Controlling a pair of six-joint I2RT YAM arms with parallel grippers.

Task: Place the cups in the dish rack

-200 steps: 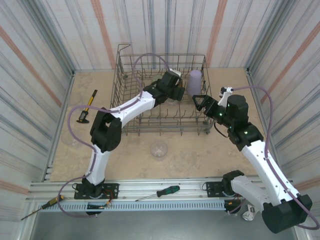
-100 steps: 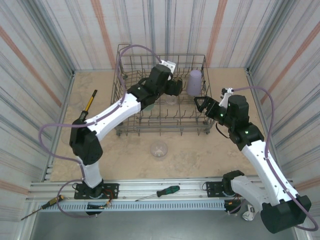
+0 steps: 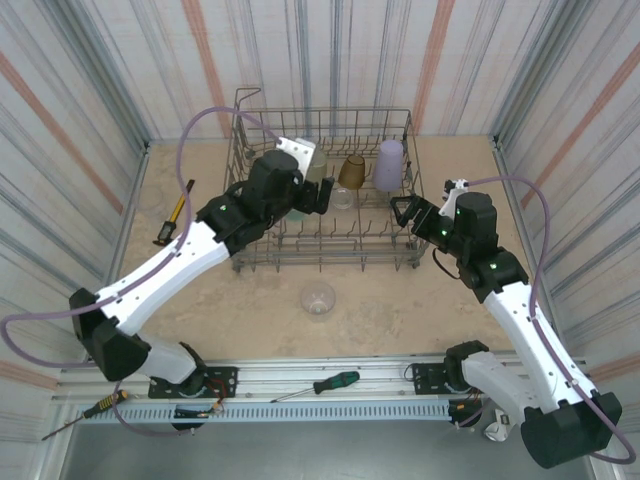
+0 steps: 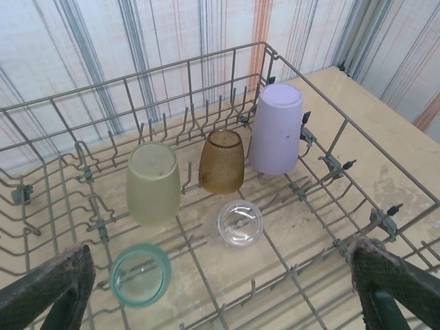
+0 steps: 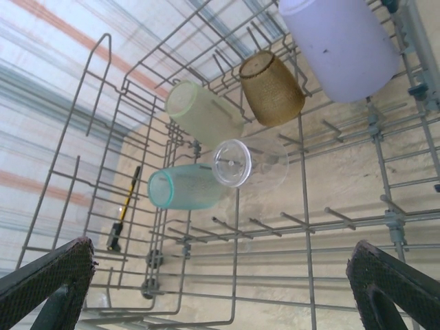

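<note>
Five cups [image 4: 221, 161] sit in rack [image 3: 330, 262], a clear cup [image 3: 318, 298] on table [image 3: 400, 310] just before it; left gripper [image 3: 322, 195] and right gripper [image 3: 403, 212], jaws apart, empty; left should lift clear of wires, then pinch cup's wall gently.

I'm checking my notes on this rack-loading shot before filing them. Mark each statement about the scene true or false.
1. The lavender cup stands base up inside the rack. True.
2. The left hand grips the teal cup. False: that hand is open and empty, and the teal cup lies in the rack.
3. A clear cup sits on the table outside the rack. True.
4. The amber cup lies beside the hammer. False: it is in the rack, between the yellow-green cup and the lavender cup; the hammer lies on the table left of the rack.
5. The right hand is open and holds nothing. True.
</note>
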